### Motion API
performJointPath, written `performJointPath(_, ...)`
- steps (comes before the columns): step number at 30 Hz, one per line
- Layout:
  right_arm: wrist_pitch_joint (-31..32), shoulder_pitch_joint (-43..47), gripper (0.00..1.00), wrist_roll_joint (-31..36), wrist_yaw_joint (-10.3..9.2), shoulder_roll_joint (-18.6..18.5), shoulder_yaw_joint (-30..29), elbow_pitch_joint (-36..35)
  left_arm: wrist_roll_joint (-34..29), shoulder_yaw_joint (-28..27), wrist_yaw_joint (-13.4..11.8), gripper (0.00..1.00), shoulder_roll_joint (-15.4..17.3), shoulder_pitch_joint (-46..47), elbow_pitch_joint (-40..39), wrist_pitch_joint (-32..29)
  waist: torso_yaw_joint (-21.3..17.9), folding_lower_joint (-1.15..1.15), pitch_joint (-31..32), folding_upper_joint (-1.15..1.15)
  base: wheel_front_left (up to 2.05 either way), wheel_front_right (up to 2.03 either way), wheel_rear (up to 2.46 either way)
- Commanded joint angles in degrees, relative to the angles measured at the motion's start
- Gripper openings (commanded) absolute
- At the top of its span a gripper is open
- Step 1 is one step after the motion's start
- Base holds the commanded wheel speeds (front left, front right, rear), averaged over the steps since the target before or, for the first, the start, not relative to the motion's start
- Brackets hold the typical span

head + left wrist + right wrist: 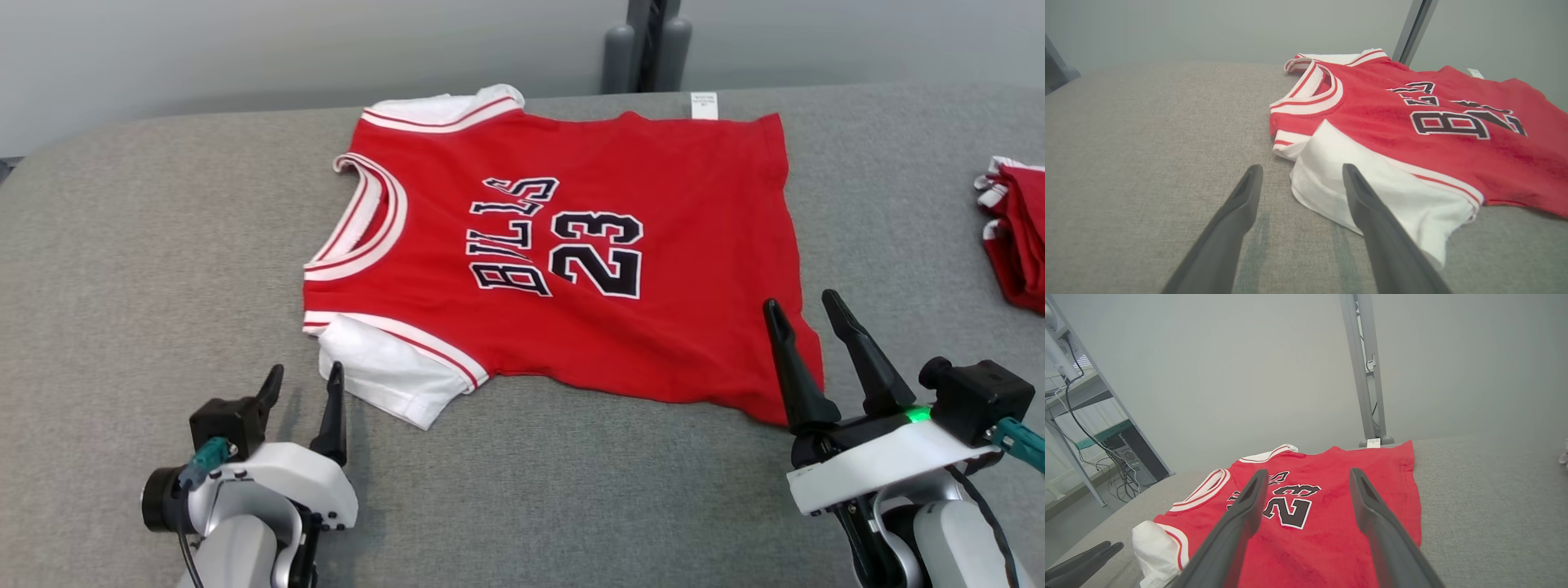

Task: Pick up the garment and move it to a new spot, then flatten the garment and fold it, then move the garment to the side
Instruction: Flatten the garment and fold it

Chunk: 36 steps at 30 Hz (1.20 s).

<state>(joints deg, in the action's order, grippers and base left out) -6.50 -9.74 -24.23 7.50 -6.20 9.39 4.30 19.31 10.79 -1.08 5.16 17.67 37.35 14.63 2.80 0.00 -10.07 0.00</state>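
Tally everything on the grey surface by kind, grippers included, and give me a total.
Spread-out red jersey: 1
Red-and-white bundle at the right edge: 1 (how many pieces are in it cannot be told)
Grippers: 2, the left gripper and the right gripper, both open
Total: 4

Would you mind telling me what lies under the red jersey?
The red jersey lies spread on the grey fabric surface, its near white sleeve rumpled on it. Anything beneath the cloth is covered.
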Motion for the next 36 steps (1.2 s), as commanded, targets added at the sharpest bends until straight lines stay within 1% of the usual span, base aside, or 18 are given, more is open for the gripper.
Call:
performJointPath(1,-0.3,-0.6,1.00,0.2,-0.02,-0.3,-0.1,-0.4,-0.3,-0.2,-0.3,1.00,0.5,1.6,0.9,-0.1,-1.1,0.00,-1.0,0.00,0.00,0.00,0.00)
performJointPath(4,-0.4,-0.8,1.00,0.5,-0.02,-0.3,0.0,-0.7,-0.6,-0.5,-1.0,1.00,1.1,4.1,4.3,-0.1,-2.0,0.00,-2.0,0.00,0.00,0.00,0.00)
performJointPath(10,-0.6,-1.2,1.00,1.0,-0.02,0.0,-0.6,-0.6,-0.3,-0.4,-1.0,1.00,1.7,7.7,10.0,-0.1,-3.0,0.00,-3.2,0.00,0.00,0.00,0.00)
performJointPath(14,-0.7,-1.3,1.00,1.2,-0.02,0.2,-0.9,-0.4,0.0,0.0,-0.3,1.00,1.5,9.4,12.9,-0.1,-3.2,0.00,-3.7,0.00,0.00,0.00,0.00)
performJointPath(17,-0.8,-1.5,1.00,1.3,-0.02,0.4,-1.1,0.0,0.5,0.4,0.7,1.00,1.0,10.3,14.8,-0.4,-3.2,0.00,-3.9,0.00,0.00,0.00,0.00)
performJointPath(18,-0.7,-1.5,1.00,1.5,-0.02,0.5,-1.2,0.1,0.9,0.4,1.1,0.84,0.7,10.6,15.2,-0.2,-3.1,0.00,-3.9,0.00,0.00,0.00,0.00)
performJointPath(19,-0.8,-1.6,1.00,1.6,-0.02,0.6,-1.3,0.3,1.1,0.4,1.5,0.13,0.6,10.9,15.6,-0.2,-2.9,0.00,-3.9,0.00,0.00,0.00,0.00)
performJointPath(20,-0.7,-1.7,1.00,1.7,-0.02,0.7,-1.3,0.3,1.3,0.5,1.8,0.00,0.5,11.1,16.0,-0.2,-2.8,0.00,-4.0,0.00,0.00,0.00,0.00)
performJointPath(24,-0.7,-1.6,1.00,2.0,-0.02,0.9,-1.4,0.6,2.0,0.3,2.8,0.00,0.6,11.5,16.7,0.1,-1.8,0.00,-3.7,0.00,0.00,0.00,0.00)
performJointPath(27,-0.7,-1.5,1.00,2.1,-0.02,0.9,-1.5,0.8,2.0,0.0,2.6,0.00,0.6,11.4,16.1,0.4,-1.2,0.00,-3.3,0.00,0.00,0.00,0.00)
performJointPath(32,-0.8,-0.8,1.00,1.9,-0.02,1.1,-1.8,1.5,0.6,-0.4,0.8,0.00,1.3,9.1,12.5,0.6,0.7,0.00,-1.4,0.00,0.00,0.00,0.00)
performJointPath(35,-0.8,-0.2,1.00,1.5,-0.02,1.2,-1.9,2.4,-0.4,-0.2,0.0,0.00,1.7,6.4,9.9,0.6,2.3,0.00,0.2,0.00,0.00,0.00,0.00)
performJointPath(36,-0.9,0.1,1.00,1.3,-0.02,1.4,-2.1,3.1,-1.0,0.1,-0.1,0.00,1.9,4.6,8.8,0.6,3.4,0.00,1.3,0.00,0.00,0.00,0.00)
